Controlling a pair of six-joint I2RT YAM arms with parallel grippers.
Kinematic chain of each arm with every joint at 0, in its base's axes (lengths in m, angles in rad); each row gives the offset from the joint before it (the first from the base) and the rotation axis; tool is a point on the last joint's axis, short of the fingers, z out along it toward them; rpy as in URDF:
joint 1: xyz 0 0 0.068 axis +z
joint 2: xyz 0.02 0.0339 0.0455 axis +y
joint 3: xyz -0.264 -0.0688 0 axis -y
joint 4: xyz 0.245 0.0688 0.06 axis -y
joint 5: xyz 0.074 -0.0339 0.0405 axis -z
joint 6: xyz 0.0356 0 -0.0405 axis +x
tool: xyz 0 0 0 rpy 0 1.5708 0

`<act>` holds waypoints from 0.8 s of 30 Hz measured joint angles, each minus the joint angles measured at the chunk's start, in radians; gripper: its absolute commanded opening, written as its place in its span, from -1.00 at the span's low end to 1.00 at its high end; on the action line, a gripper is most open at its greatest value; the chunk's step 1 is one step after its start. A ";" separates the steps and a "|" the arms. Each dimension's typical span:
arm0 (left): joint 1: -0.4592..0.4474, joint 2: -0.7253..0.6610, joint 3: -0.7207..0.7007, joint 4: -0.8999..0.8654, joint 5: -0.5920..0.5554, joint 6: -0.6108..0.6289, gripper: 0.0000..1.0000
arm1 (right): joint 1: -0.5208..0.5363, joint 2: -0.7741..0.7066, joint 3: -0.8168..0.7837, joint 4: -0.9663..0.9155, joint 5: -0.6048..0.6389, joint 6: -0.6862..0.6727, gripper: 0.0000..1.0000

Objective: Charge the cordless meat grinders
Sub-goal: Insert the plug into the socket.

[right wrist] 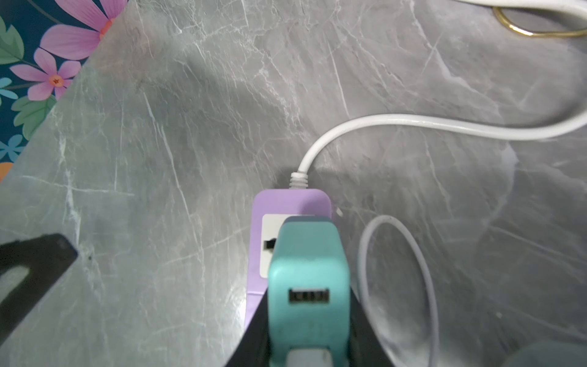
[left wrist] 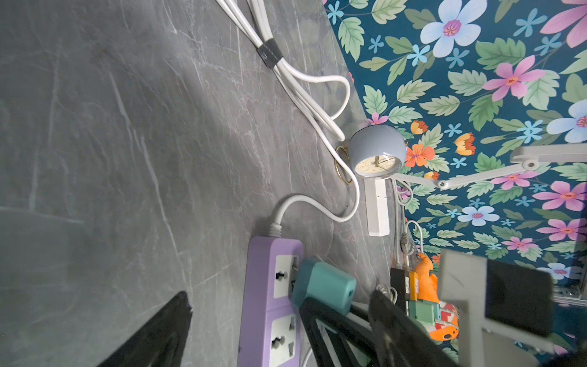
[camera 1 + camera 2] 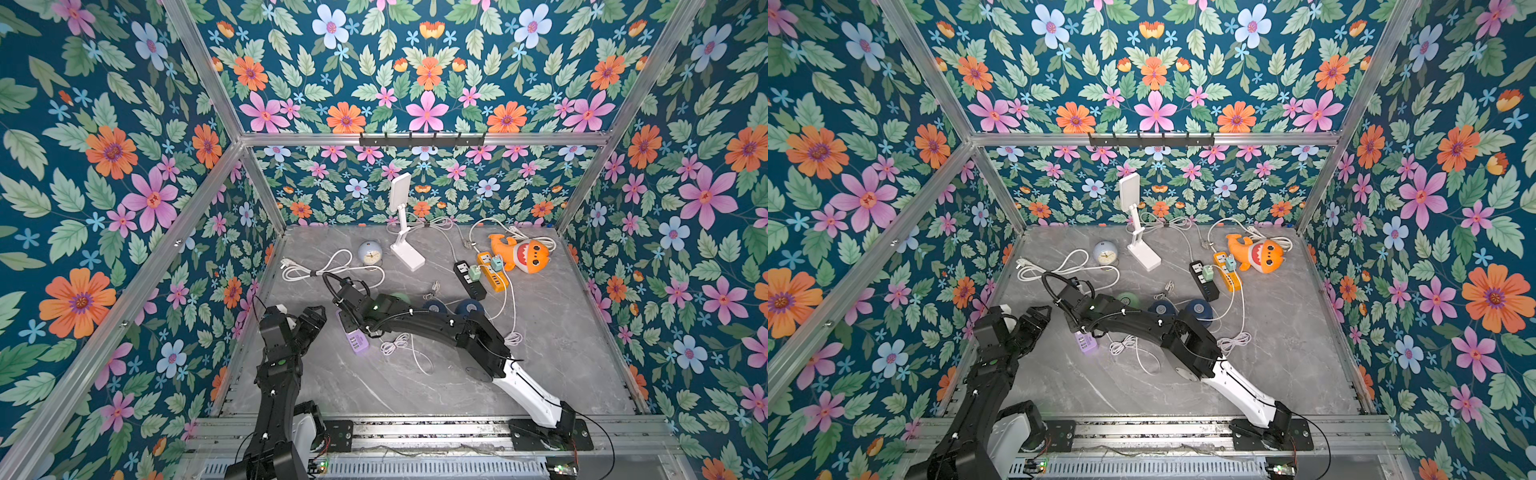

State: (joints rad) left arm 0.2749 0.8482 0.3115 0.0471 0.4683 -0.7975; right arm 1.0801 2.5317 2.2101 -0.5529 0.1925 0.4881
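- We are recording the right gripper [image 1: 308,321] as clenched on a teal plug adapter [image 1: 307,263], with its black fingers [image 1: 254,336] pressing on both flanks.
- We are finding the adapter sitting against the end socket of the purple power strip [image 3: 356,341], the socket nearest the strip's white cord [image 1: 413,124]. It is leaning slightly in the left wrist view, and we cannot tell whether its prongs are fully seated.
- We are noting the adapter's USB port [image 1: 308,295] facing away from the power strip.
- We are recording the left gripper [image 3: 305,320] as released. Its jaws are standing wide and grasping nothing, and it is hovering just beside the power strip, on the side away from the grinders.
- We are logging the three cordless meat grinders [image 3: 1162,308] standing in a row on the grey counter [image 3: 415,386], near the power strip on its right-hand side in both top views.
- The pale green grinder [image 3: 400,298] is sitting closest to the power strip, partly hidden behind the right arm [image 3: 436,325]. One navy grinder [image 3: 434,308] is sitting beyond it, and a second navy grinder [image 3: 469,307] farthest off.
- We are seeing a thin white cable coil [image 3: 395,345] lying just beside the power strip.
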 measured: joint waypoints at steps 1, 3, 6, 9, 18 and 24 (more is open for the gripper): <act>0.000 0.000 0.001 -0.003 0.000 0.000 0.76 | -0.003 0.012 0.022 -0.007 -0.006 0.000 -1.00; 0.002 0.000 0.004 -0.005 0.000 0.004 0.75 | -0.008 0.026 0.050 -0.017 -0.019 0.000 -1.00; 0.006 0.013 0.006 -0.004 -0.005 0.008 0.58 | -0.012 0.018 0.041 -0.018 -0.034 -0.003 -1.00; 0.008 0.048 0.014 -0.001 -0.005 0.015 0.20 | -0.015 -0.032 -0.037 0.010 -0.057 -0.014 -1.00; 0.008 0.395 0.077 0.098 0.095 0.099 -0.42 | -0.020 -0.097 -0.104 -0.031 -0.095 -0.047 -1.00; 0.006 0.534 0.095 0.153 0.164 0.143 -0.41 | -0.020 -0.102 -0.104 -0.052 -0.106 -0.056 -1.00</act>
State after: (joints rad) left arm 0.2810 1.3819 0.4065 0.2005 0.6327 -0.6548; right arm 1.0599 2.4298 2.1063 -0.6048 0.0860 0.4320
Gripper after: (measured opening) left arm 0.285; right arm 0.275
